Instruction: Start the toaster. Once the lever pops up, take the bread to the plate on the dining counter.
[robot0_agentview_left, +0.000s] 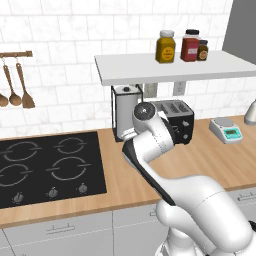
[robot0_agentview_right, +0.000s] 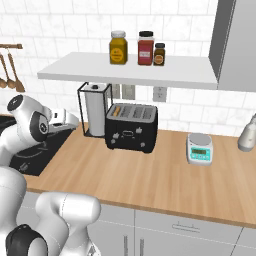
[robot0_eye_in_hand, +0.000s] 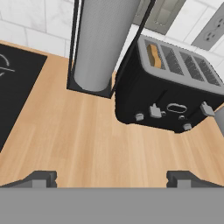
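The claw (robot0_eye_in_hand: 111, 177) hangs spread wide, grasping nothing; the toaster (robot0_eye_in_hand: 168, 94), bread (robot0_eye_in_hand: 153, 55) slotted inside, stands ahead and right.

A black toaster (robot0_agentview_right: 131, 128) is standing on the wooden table (robot0_agentview_right: 150, 180), with the tan edge of a bread slice (robot0_agentview_right: 116, 111) showing in its leftmost slot. A paper-towel roll (robot0_agentview_right: 95, 109) in a dark wire holder is standing just beside the toaster's left side. A small white kitchen scale (robot0_agentview_right: 200, 148) is sitting well apart to the right. Three jars (robot0_agentview_right: 138, 48) are lining a white shelf (robot0_agentview_right: 130, 71) above. The white arm (robot0_agentview_right: 37, 122) is reaching in from the left, over the wooden table, short of the roll. Wooden spoons (robot0_agentview_right: 10, 70) are hanging on the tiled wall.
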